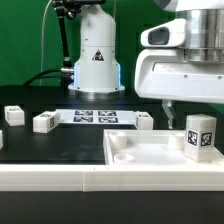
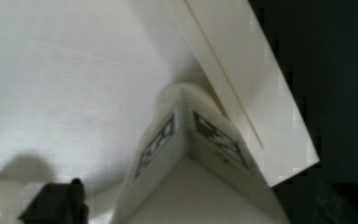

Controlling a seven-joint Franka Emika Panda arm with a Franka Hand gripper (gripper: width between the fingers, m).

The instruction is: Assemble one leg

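We could read no lettering anywhere. The clearest sign was a triangular warning label [image 1: 97, 57] on the white robot base [image 1: 95, 45] at the back of the exterior view, and its symbol was too small for us to make out. The leg [image 1: 200, 135] carried a black-and-white square marker on the face turned toward that camera. The marker board [image 1: 95, 117] lay flat on the black table [image 1: 40, 140], showing two rows of similar tags.

The gripper [image 1: 185, 116] hung from the arm's white hand above the large white panel [image 1: 140, 160], on the exterior view's right. We saw one slim finger [image 1: 168, 112] pointing down, apart from the leg on the exterior view's left of it. The other finger we could not find. In the wrist view a dark finger [image 2: 51, 200] also stood clear of the leg [image 2: 194, 140], so we judged the jaws spread wide and holding nothing.

The leg stood upright on the panel's [image 2: 69, 90] recessed floor, near the raised rim on the exterior view's right, below the hand. In the wrist view it sat close against the rim, with markers showing on two of its faces.

Four more legs [image 1: 44, 122] lay on the table beyond the panel, three toward the exterior view's left and one just behind the panel's far edge.
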